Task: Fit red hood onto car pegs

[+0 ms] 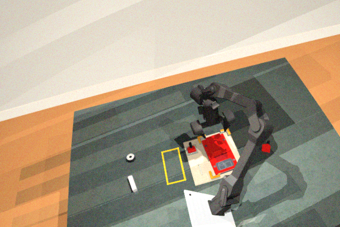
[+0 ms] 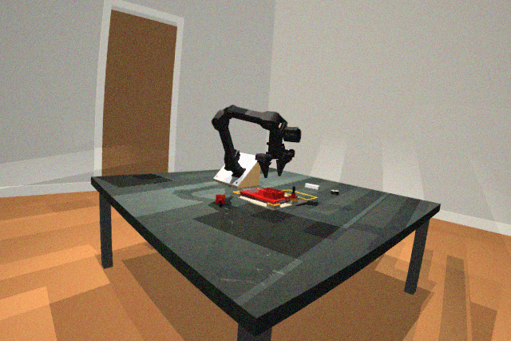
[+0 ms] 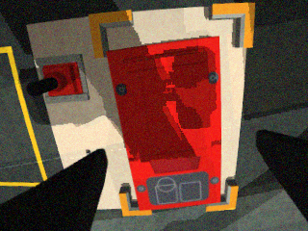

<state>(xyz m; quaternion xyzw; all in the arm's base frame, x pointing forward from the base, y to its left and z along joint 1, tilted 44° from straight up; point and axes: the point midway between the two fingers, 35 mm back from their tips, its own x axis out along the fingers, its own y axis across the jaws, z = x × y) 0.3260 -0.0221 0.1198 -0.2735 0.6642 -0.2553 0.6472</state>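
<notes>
The red hood lies over the far part of the red car chassis. It looks level and lined up with the chassis. Strong shadows cover it, but I can make out small round marks at the corners. The chassis sits between the orange corner brackets of the cream jig board. My gripper is open and empty, above the car and clear of the hood, its fingers wide apart.
A red block with a black knob sits in a jig socket. Another red block lies beyond the arm. A yellow outline, white bar, white ring and sloping white panel are around.
</notes>
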